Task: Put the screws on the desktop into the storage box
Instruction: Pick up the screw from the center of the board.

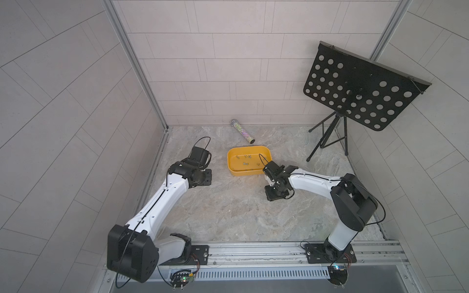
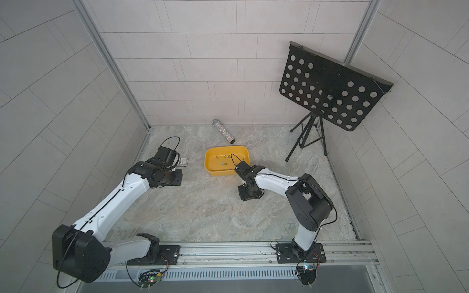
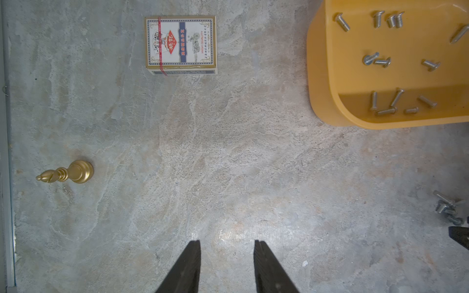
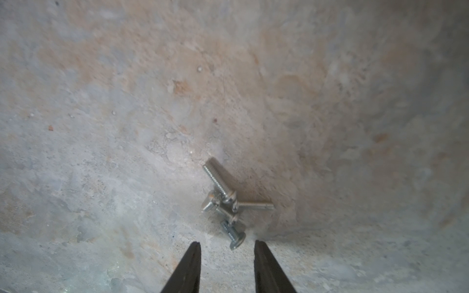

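Observation:
The yellow storage box (image 1: 243,173) (image 2: 219,173) stands mid-desktop (image 1: 228,210), with several screws (image 3: 378,61) lying inside it. A small heap of screws (image 4: 224,203) (image 3: 446,208) lies on the marble just in front of the box's near right corner. My right gripper (image 4: 227,243) (image 1: 275,194) points down over this heap, open, its fingertips either side of the nearest screw head (image 4: 238,241) and not touching it. My left gripper (image 3: 227,242) (image 1: 201,177) hovers left of the box, open, with only bare marble between its fingers.
A printed card box (image 3: 180,44) (image 2: 183,161) and a small brass piece (image 3: 67,173) lie left of the box. A glittery tube (image 1: 242,132) lies behind it. A black music stand (image 1: 363,88) fills the back right corner. Walls close three sides.

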You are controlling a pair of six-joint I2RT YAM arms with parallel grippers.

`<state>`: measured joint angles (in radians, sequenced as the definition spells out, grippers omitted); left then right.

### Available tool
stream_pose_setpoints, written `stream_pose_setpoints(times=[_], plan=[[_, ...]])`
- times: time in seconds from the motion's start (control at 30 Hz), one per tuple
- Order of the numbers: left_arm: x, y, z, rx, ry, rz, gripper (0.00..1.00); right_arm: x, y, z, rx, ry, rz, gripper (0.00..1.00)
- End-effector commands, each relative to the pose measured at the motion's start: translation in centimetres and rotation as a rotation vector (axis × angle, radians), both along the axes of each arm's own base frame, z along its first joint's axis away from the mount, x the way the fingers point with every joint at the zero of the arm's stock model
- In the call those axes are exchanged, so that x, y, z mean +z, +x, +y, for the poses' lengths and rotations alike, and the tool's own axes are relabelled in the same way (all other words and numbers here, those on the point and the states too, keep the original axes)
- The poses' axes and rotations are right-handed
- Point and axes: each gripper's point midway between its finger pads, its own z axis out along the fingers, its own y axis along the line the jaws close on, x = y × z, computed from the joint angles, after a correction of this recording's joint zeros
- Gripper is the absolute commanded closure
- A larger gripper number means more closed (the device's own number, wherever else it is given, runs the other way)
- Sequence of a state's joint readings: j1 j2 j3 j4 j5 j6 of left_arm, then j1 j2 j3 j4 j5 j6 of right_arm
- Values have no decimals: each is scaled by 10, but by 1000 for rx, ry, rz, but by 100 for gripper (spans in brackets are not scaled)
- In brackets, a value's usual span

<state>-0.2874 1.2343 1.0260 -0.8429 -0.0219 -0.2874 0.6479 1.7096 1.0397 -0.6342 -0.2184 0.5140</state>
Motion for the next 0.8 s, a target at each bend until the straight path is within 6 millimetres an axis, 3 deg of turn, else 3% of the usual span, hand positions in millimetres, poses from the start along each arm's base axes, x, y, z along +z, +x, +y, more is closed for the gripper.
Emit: stream_pose_setpoints(times=[0.0,0.27,0.77], plan=[[-4,-2,3,-1,8,10,57,3,1,1,18,-20,1,60],[-3,-3,2,-1,4,10,57,8,2,3,25,-11,-2,60],[-4,-3,2,-3,4,12,57,0,-1,2,30,-22,21,59]])
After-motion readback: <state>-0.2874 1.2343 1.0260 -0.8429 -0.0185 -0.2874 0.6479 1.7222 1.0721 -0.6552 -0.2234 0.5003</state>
